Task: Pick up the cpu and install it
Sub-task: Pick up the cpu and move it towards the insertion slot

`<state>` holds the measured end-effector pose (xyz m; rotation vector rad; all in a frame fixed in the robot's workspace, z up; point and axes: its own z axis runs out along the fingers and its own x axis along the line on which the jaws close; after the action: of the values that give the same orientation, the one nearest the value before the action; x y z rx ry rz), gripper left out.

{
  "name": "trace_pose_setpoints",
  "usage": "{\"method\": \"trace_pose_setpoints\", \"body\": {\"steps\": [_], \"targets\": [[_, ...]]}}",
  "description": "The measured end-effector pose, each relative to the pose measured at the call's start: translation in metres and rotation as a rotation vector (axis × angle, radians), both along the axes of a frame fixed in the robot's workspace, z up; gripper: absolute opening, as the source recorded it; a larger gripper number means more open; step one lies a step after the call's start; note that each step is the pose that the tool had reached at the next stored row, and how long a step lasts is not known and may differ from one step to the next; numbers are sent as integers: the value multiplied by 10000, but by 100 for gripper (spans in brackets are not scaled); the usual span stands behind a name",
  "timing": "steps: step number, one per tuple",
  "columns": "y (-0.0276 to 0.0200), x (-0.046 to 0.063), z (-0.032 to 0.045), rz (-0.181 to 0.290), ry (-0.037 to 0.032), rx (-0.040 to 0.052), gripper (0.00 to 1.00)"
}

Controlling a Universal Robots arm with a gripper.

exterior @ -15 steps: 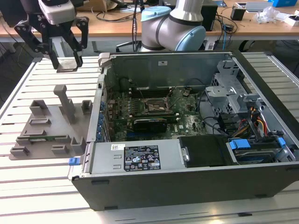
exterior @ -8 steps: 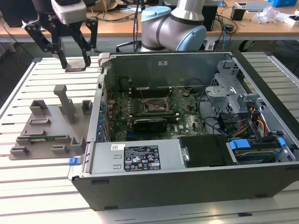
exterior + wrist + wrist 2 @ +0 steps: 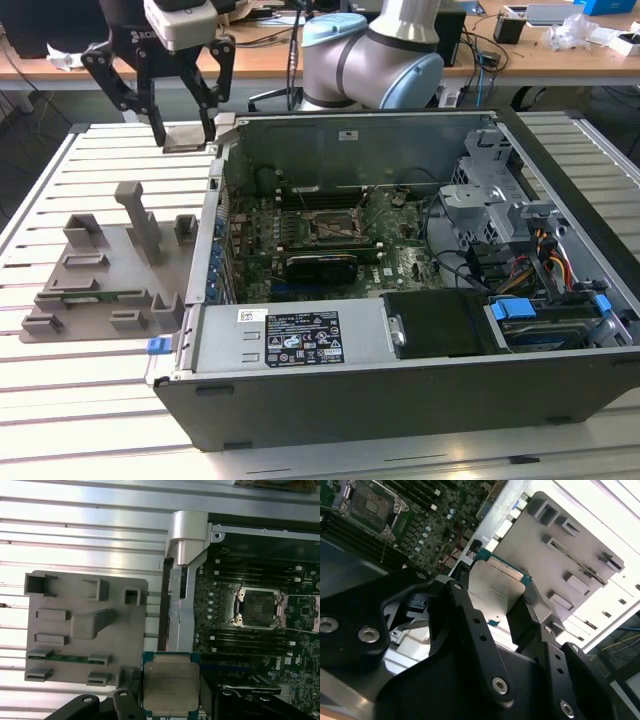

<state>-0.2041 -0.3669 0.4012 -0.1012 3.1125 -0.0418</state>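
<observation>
As seen in both wrist views, the black two-fingered gripper [image 3: 490, 605] [image 3: 171, 696] is closed on the cpu [image 3: 496, 591] [image 3: 170, 682], a small, thin, square chip with a dull silver-grey metal top and a green rim. One finger [image 3: 522, 616] presses on each of two opposite edges, and the chip's flat top faces the cameras. The cpu is held in the air, clear of every surface.

In the exterior view, the gripper [image 3: 184, 136] hangs above the slatted aluminium table [image 3: 80, 400], just outside the far corner of the open dark-grey computer case [image 3: 400, 400] on the exterior view's left. A flat grey piece between its fingertips appears to be the cpu [image 3: 190, 138], though the angle is poor.

The grey plastic slotted holder block [image 3: 100, 270] [image 3: 85, 630] lies flat on the table beside the case. Inside the case, the dark square metal-framed socket [image 3: 330, 225] [image 3: 257, 607] sits on the green motherboard [image 3: 400, 255], well apart from the held chip.
</observation>
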Motion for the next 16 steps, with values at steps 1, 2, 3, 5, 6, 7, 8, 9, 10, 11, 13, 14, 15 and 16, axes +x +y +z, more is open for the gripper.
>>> {"method": "trace_pose_setpoints", "body": {"steps": [1,2,3,5,6,7,8,9,10,11,13,14,15,16], "targets": [[1,17,0,0,0,0,55],[3,40,-1,0,0,0,55],[5,68,-1,0,0,0,55],[11,121,-3,-1,-1,1,55],[14,145,-4,-1,-1,1,55],[15,158,-4,-1,-1,0,55],[17,172,-4,-1,0,0,55],[20,191,-5,0,0,0,55],[22,204,-6,0,0,0,55],[24,219,-7,0,-1,1,55],[28,248,-8,0,0,0,55],[29,258,-9,0,-1,1,55],[31,276,-11,0,0,1,55],[34,297,-12,-1,0,0,55]]}}
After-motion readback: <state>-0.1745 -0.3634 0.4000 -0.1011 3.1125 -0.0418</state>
